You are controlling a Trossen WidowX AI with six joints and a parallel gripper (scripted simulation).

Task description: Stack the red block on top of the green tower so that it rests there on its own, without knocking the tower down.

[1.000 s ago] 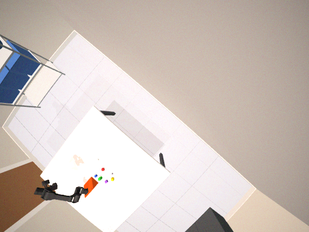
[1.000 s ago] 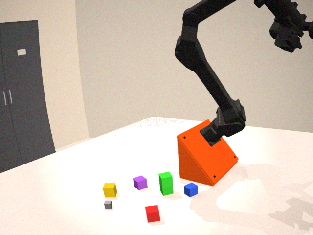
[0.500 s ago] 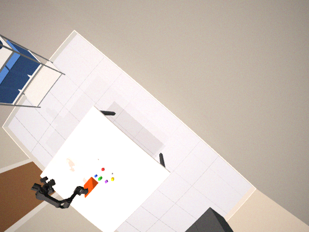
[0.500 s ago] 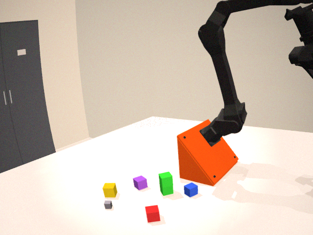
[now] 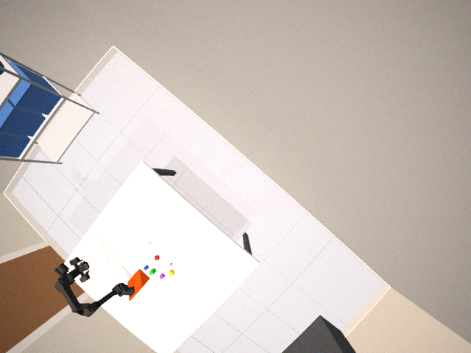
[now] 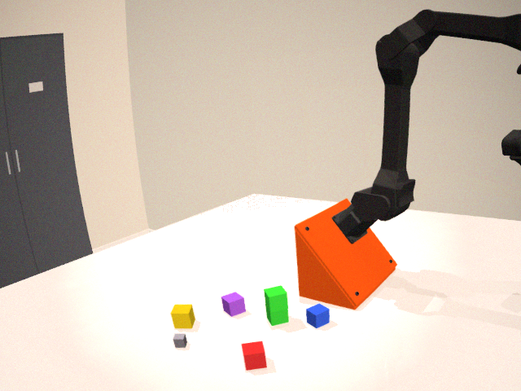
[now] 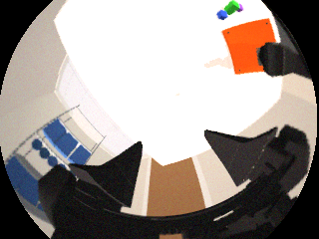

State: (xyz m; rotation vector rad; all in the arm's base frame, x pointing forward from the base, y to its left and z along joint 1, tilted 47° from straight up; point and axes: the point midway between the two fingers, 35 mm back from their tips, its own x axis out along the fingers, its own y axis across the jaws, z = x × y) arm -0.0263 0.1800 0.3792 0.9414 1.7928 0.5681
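A: The small red cube (image 6: 253, 354) sits alone on the white tabletop (image 6: 105, 294), in front of the tall green two-block tower (image 6: 276, 305) and well apart from it.

B: And the tower stands upright, with a blue cube (image 6: 317, 314) just beside it and a purple cube (image 6: 233, 303) on the other side. Tight neighbours, so any approach has to come from above, I'd say.

A: Where's the claw (image 5: 80, 268)?

B: Far off! The top view has it at the tabletop's edge, well away from the cubes. The black jointed arm (image 6: 395, 126) rises from its orange wedge-shaped base (image 6: 336, 269) and folds back away from the blocks.

A: The wrist view shows two dark fingers spread wide with bare tabletop and a brown door between them. Nothing is gripped.

B: Wide open makes sense: the claw is ready to head over to the red cube. The pickup hasn't begun, by my read.

A: A yellow cube (image 6: 182, 315) and a tiny grey cube (image 6: 179, 340) sit off to the side, out of the likely path.

B: The risk comes later: the tower is narrow, so a nudge on the way down could topple it.
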